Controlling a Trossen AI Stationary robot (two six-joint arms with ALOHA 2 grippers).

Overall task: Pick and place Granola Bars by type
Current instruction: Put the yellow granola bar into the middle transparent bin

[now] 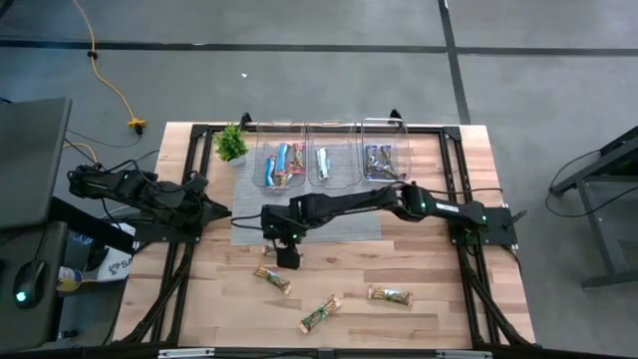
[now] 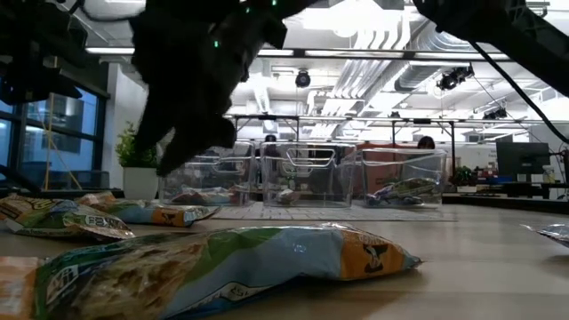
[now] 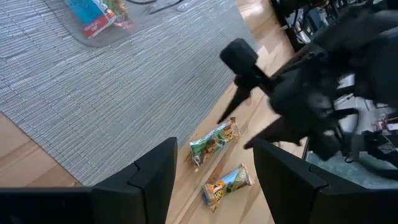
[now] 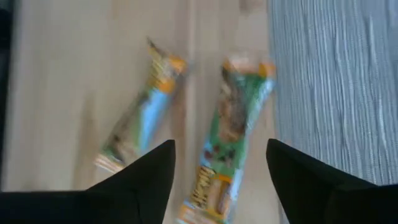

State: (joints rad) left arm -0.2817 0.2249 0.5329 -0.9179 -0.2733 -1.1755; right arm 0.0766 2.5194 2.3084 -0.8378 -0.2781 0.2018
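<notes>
Right claw (image 4: 219, 180) open, over green bar (image 4: 231, 134) — lengthwise between fingers

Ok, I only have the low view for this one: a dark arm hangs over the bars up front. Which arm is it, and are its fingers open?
Observer: It is the right gripper, over the wood in front of the mat; its wrist view shows the fingers open.
Operator: Holding anything?
Observer: No. A green bar lies flat on the wood below the fingers, untouched.
Operator: Any other bar there?
Observer: Yes, a second bar lies beside it, apart.
Operator: And the left arm?
Observer: The left gripper sits at the mat's left side, open and empty.
</notes>
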